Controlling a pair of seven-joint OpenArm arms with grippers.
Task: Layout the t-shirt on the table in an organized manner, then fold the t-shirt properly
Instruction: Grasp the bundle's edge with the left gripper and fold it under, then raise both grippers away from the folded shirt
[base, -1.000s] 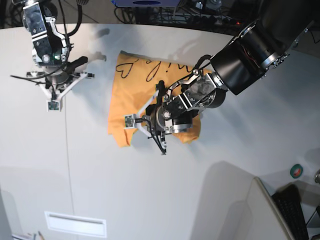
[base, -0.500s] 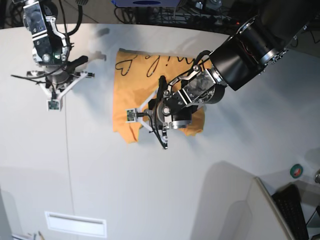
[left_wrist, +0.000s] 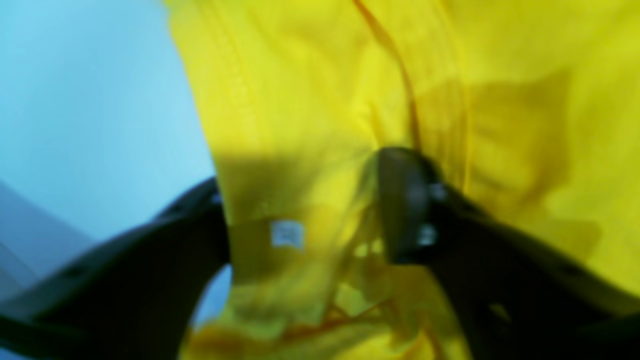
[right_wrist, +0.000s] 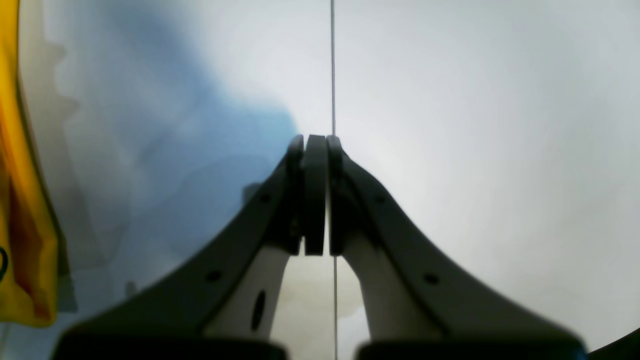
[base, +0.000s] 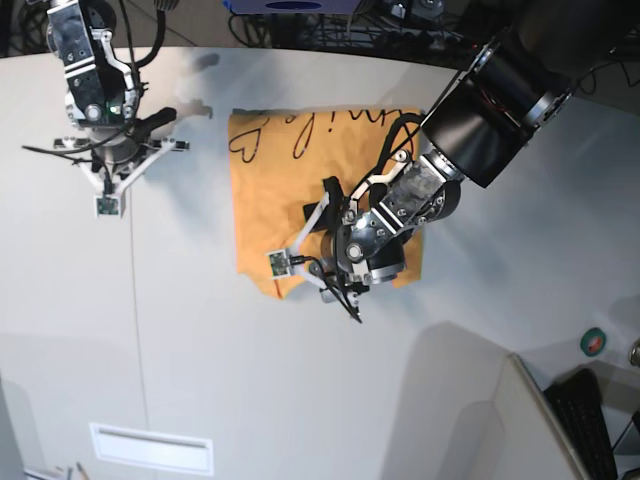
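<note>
Jaws of left gripper parted around orange t-shirt hem at frame centre, right gripper pressed closed over white table, upper left.

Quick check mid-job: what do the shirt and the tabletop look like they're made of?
The t-shirt looks like soft woven or knit fabric, probably cotton, matte: it creases, and a stitched hem shows in the left wrist view. The table looks like a hard, smooth laminate or painted board, matte white-grey, with only soft shadows and a thin seam line; the exact material is not clear.
</note>
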